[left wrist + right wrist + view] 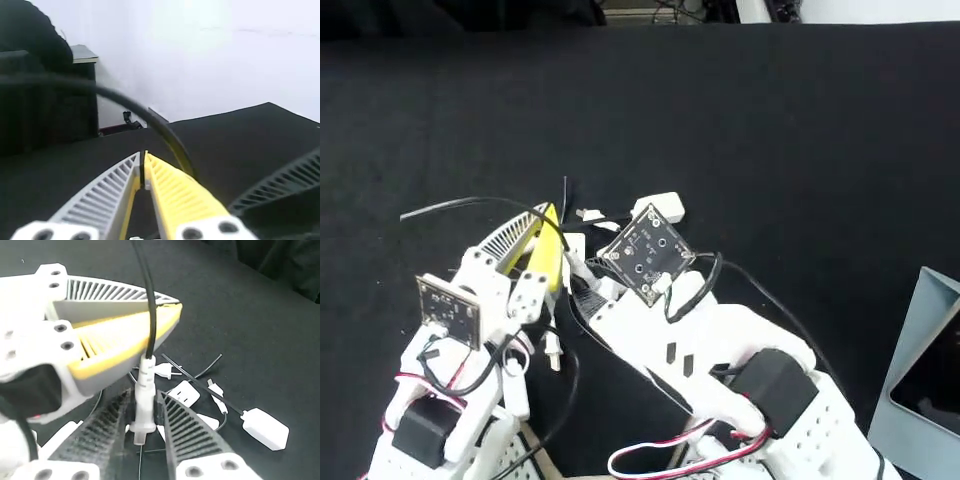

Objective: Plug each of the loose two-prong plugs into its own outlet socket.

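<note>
My right gripper [143, 396] is shut on a white two-prong plug [142, 412], held upright between its dark ribbed fingers. The plug's black cable [149, 315] runs up across my left gripper [175, 307], whose white and yellow fingers are closed together on nothing. In the left wrist view the same left gripper [142, 162] is shut beside that cable [150, 120], above the black table. A white outlet block [184, 392] and another loose white plug [167, 371] lie on the cloth beyond. From above, the left gripper [548, 213] points at this clutter, beside the right arm [720, 350].
A larger white adapter [265, 427] with its own black cord lies farther off, also seen from above [665, 207]. Thin black wires [450, 207] trail left over the cloth. A grey box [920, 380] stands at the right edge. The far table [720, 110] is bare black cloth.
</note>
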Robot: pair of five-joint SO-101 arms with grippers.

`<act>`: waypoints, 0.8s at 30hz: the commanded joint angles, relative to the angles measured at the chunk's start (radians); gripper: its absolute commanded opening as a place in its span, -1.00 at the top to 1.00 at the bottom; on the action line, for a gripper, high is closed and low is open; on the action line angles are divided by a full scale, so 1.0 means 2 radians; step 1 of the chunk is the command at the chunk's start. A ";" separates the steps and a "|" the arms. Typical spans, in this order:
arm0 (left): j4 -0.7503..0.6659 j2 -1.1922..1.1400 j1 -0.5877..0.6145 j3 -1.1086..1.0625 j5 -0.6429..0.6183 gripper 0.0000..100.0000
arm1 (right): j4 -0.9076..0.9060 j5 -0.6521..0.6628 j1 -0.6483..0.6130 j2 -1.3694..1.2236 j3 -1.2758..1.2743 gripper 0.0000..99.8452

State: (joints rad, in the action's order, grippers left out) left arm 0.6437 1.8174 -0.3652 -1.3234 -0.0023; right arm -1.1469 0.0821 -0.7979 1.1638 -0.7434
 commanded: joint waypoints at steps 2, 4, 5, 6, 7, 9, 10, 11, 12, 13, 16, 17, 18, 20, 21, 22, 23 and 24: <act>0.015 0.002 -0.031 0.039 0.002 0.94 | 0.010 0.001 -0.008 0.005 0.001 0.98; 0.039 0.002 -0.048 0.051 0.006 0.94 | 0.010 0.001 -0.008 0.005 0.001 0.98; 0.051 0.002 -0.057 0.059 0.018 0.94 | 0.010 0.001 -0.007 0.005 0.001 0.98; 0.061 0.002 -0.064 0.066 0.031 0.94 | 0.009 0.001 -0.007 0.005 0.001 0.98; 0.068 0.002 -0.066 0.071 0.040 0.94 | 0.009 0.001 -0.008 0.005 0.001 0.98; 0.079 0.002 -0.068 0.076 0.050 0.94 | 0.009 0.001 -0.008 0.005 0.001 0.98; 0.084 0.002 -0.068 0.078 0.050 0.94 | 0.009 0.001 -0.008 0.005 0.001 0.98; 0.086 0.002 -0.068 0.078 0.050 0.94 | 0.009 0.001 -0.008 0.005 0.001 0.98; 0.090 0.002 -0.068 0.078 0.050 0.94 | 0.009 0.001 -0.008 0.005 0.001 0.98; 0.092 0.002 -0.068 0.078 0.050 0.94 | 0.009 0.001 -0.008 0.005 0.001 0.98; 0.093 0.002 -0.068 0.077 0.050 0.94 | 0.009 0.001 -0.007 0.005 0.000 0.98; 0.093 0.002 -0.069 0.077 0.051 0.94 | 0.009 0.001 -0.007 0.005 0.000 0.98; 0.092 0.002 -0.071 0.077 0.051 0.94 | 0.009 0.001 -0.007 0.005 0.000 0.98; 0.091 0.002 -0.071 0.077 0.051 0.94 | 0.009 0.001 -0.007 0.005 0.000 0.98; 0.091 0.002 -0.071 0.077 0.053 0.94 | 0.009 0.001 -0.007 0.005 0.000 0.98; 0.092 0.002 -0.072 0.077 0.063 0.94 | 0.008 0.001 -0.007 0.005 0.000 0.98; 0.092 0.002 -0.072 0.077 0.077 0.94 | 0.008 0.001 -0.007 0.005 -0.004 0.98; 0.092 0.002 -0.073 0.076 0.088 0.94 | 0.009 0.001 -0.007 0.005 -0.008 0.98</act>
State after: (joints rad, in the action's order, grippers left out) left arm 0.8247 1.8190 -0.4849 -1.2160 0.1020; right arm -1.1469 0.0821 -0.7979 1.1638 -0.7557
